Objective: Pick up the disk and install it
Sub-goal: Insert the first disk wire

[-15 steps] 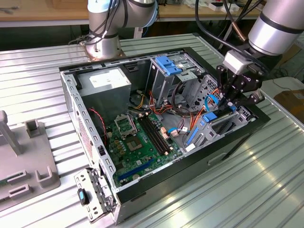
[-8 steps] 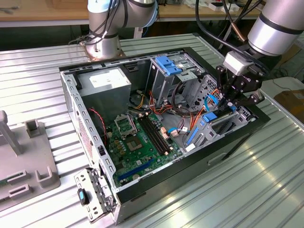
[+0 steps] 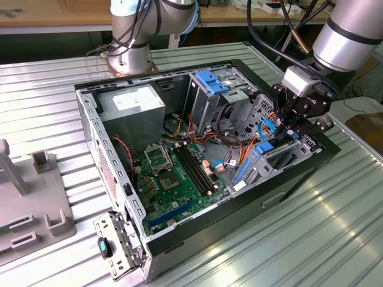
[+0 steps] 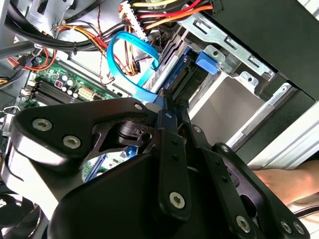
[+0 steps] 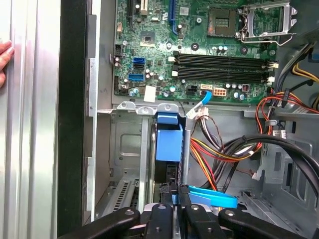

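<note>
Gripper [image 3: 294, 133] is hanging at abt 3 o'clock from the centre of the open PC case [image 3: 90, 119] in the exterior view, over the drive bay. Its jaws are standing almost together w/ just a thin gap, and they seem to be pinching the upper edge of the disk [image 3: 264, 147]. The disk is sitting on edge in the bay slot, right under the fingertips, its blue frame showing.

The first wrist view is looking down past the gripper [image 5: 175, 193]; the disk [image 5: 168, 142] is standing upright between the bay's metal walls, w/ the motherboard [image 5: 199, 50] lying beyond it. A flat blue cable [image 5: 212, 200] is lying just beside the tips, and a person's hand [image 5: 4, 55] is touching the ribbed table [image 5: 30, 124] outside the case wall.

The second wrist view is coming in from the side; the gripper [image 4: 167, 97] is meeting the disk [image 4: 180, 67] at its near corner, the blue cable [image 4: 124, 55] is looping close by, and the hand [image 4: 286, 179] is resting outside the case.

The exterior view is giving the wider layout: power supply [image 3: 134, 104] at abt 10 o'clock, blue latch [image 3: 212, 81] on the drive cage at 12, motherboard [image 3: 179, 173] at abt 7.
</note>
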`<act>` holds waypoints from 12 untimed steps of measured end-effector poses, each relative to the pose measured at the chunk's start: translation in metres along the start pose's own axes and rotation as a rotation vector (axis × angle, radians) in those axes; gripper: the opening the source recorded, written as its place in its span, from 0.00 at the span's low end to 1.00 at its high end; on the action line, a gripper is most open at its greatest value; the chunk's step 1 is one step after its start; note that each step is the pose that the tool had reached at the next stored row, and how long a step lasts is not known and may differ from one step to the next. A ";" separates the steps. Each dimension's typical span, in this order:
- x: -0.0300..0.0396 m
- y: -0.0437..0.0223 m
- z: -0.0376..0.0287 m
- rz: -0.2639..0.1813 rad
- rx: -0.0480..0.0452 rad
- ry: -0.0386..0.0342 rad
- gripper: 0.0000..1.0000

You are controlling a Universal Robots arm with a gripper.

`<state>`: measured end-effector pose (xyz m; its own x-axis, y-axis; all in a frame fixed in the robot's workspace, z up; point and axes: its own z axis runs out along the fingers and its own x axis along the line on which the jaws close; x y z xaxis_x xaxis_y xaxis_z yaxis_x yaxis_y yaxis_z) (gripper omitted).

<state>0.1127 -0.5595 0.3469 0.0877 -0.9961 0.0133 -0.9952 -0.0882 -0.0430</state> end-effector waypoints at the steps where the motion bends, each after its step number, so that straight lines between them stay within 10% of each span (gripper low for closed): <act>1: 0.0000 0.0003 0.0002 -0.001 0.0002 0.0001 0.16; 12: 0.0000 0.0013 0.0032 -0.001 0.0005 0.0001 0.16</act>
<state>0.1115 -0.5596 0.3437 0.0890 -0.9959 0.0135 -0.9950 -0.0895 -0.0435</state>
